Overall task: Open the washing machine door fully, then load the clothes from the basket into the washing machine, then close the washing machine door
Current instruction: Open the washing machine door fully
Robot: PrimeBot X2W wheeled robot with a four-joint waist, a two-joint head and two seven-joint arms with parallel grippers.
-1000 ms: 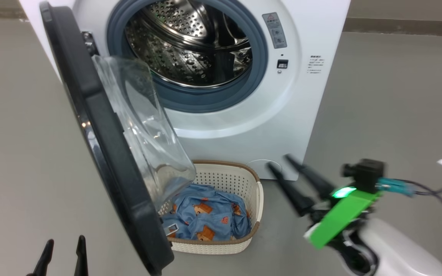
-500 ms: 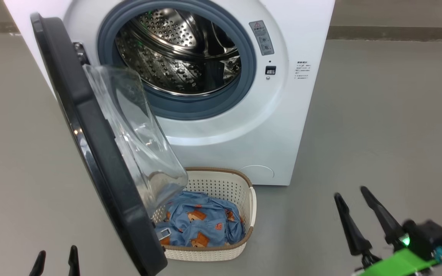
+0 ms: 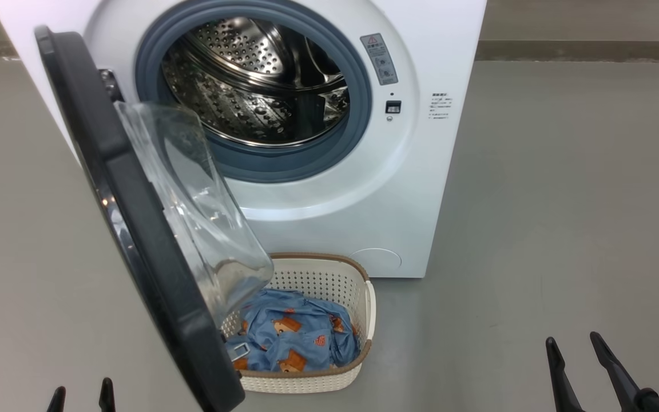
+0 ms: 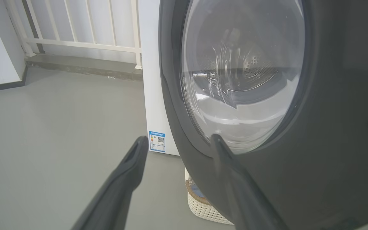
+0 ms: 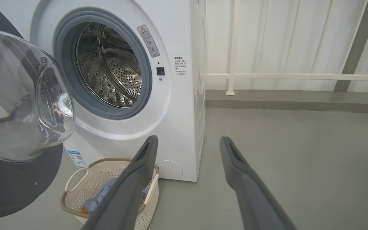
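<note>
Jutting out edge-on, washing machine door point(image 3: 146, 229), glass bowl point(image 3: 192, 206) facing right

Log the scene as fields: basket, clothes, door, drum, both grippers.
Basket: on the floor before the washing machine
Clothes: heaped in the basket
Door: swung open, glass bowl overhanging the basket
Drum: no clothes seen inside
Left gripper: open, empty, at the door's outer side
Right gripper: open, empty, right of the basket

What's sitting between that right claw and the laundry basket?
Nothing stands there: in the head view, bare grey floor stretches between the right gripper and the basket.
</note>
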